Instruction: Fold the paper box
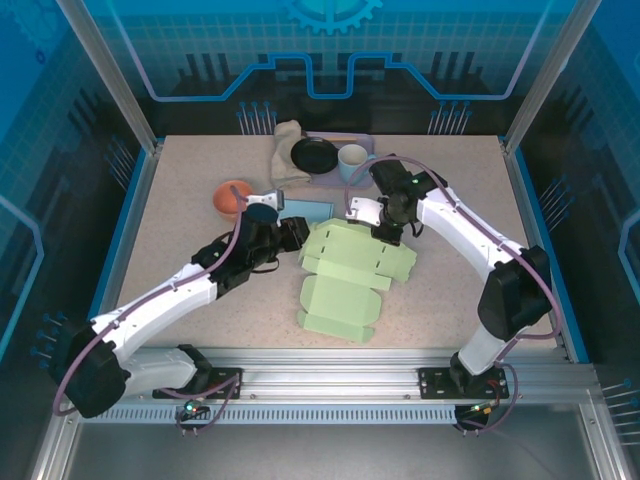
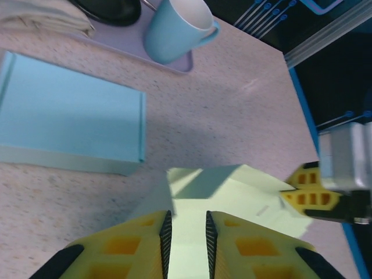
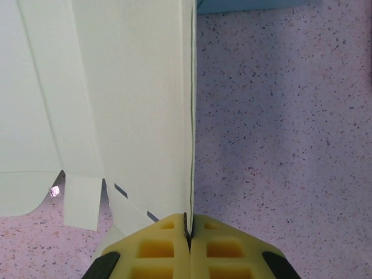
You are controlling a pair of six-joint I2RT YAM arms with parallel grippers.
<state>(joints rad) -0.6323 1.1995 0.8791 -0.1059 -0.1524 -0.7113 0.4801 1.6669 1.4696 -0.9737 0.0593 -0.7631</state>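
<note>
The pale green paper box (image 1: 345, 275) lies mid-table as a partly folded flat sheet with flaps raised at its far end. My left gripper (image 1: 297, 235) is at the sheet's far left corner. In the left wrist view its jaws (image 2: 186, 224) stand slightly apart, open, and a strip of the green paper box (image 2: 232, 192) shows through the gap. My right gripper (image 1: 383, 237) is at the far right side of the sheet. Seen from the right wrist, the right gripper (image 3: 189, 224) is shut on the thin edge of an upright flap of the paper box (image 3: 133, 104).
A flat light blue box (image 1: 305, 210) (image 2: 64, 116) lies just beyond the green sheet. An orange bowl (image 1: 233, 197) sits to its left. At the back, a tray (image 1: 345, 178) carries a black dish (image 1: 315, 155) and a blue mug (image 1: 352, 158) (image 2: 174, 26), with a beige cloth (image 1: 287, 150) alongside.
</note>
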